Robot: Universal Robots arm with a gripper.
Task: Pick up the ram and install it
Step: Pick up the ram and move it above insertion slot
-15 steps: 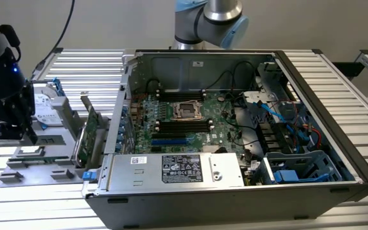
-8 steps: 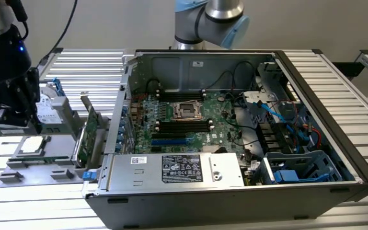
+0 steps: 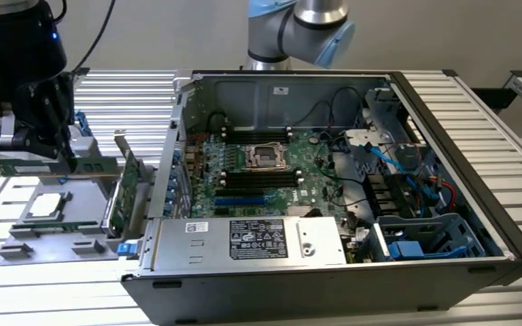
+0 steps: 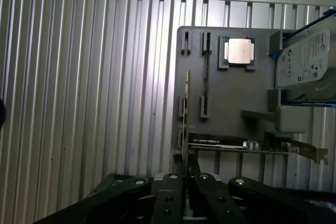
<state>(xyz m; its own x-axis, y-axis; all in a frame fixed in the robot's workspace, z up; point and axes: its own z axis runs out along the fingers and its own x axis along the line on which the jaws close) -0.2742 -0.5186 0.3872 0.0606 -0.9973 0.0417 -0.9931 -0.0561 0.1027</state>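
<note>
Exterior view: at the frame's left the ram (image 3: 21, 167) is seen clamped in the closed pincer (image 3: 66, 163), just above the grey holder (image 3: 52, 231). If carried off tilted (the grip is thin), the upright card (image 3: 130, 180) beside it could be clipped.

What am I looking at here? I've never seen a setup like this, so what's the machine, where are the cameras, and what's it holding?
It is a robot arm with a gripper, working beside an open computer case on a slatted metal table. One picture comes from a camera standing off the arm; the other looks out from the wrist, past the gripper. On the exterior view's left sits a grey parts tray carrying a processor chip and an upright expansion card; the wrist view also shows a hard drive. The gripper is shut on the ram, a thin green memory stick.
</note>
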